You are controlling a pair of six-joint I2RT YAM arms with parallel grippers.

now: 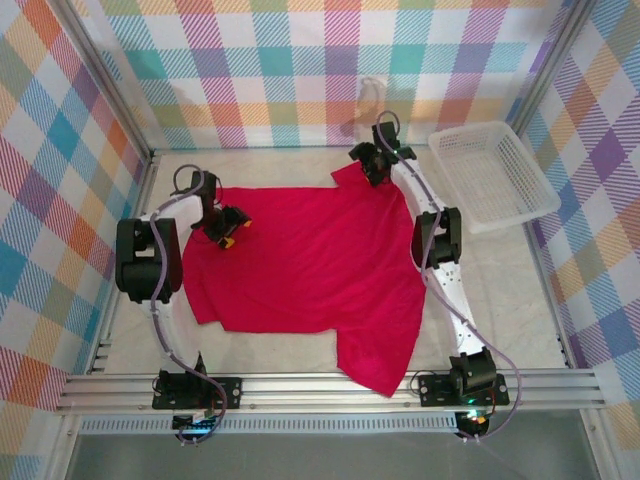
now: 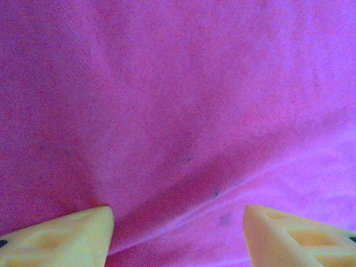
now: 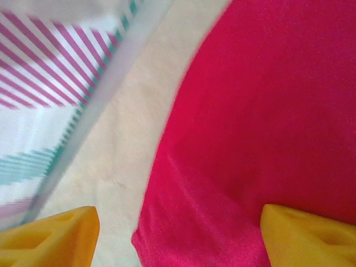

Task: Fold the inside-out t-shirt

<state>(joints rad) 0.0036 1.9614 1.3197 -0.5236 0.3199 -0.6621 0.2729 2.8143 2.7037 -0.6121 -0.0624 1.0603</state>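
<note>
Two arms work from opposite sides of the inside-out t-shirt (image 1: 310, 260), which lies spread and mostly flat across the middle of the worktop (image 1: 270, 348), one flap trailing toward the near edge on the right. The left gripper (image 1: 228, 228) hangs low over the cloth near the shirt's far left part; in its wrist view the yellow fingers (image 2: 61, 236) stand apart with only red fabric below and nothing pinched, so it looks placed to take a pinch there. The right gripper (image 1: 372, 160) sits at the far right corner of the shirt, and its wrist view shows its fingers (image 3: 311, 233) released and straddling the cloth's edge, one over bare worktop and one over fabric, probably so that closing would catch that edge. With both at the far side, the likely aim is to lift that edge and bring it over. A white mesh basket (image 1: 490, 170) stands apart at the far right.
</note>
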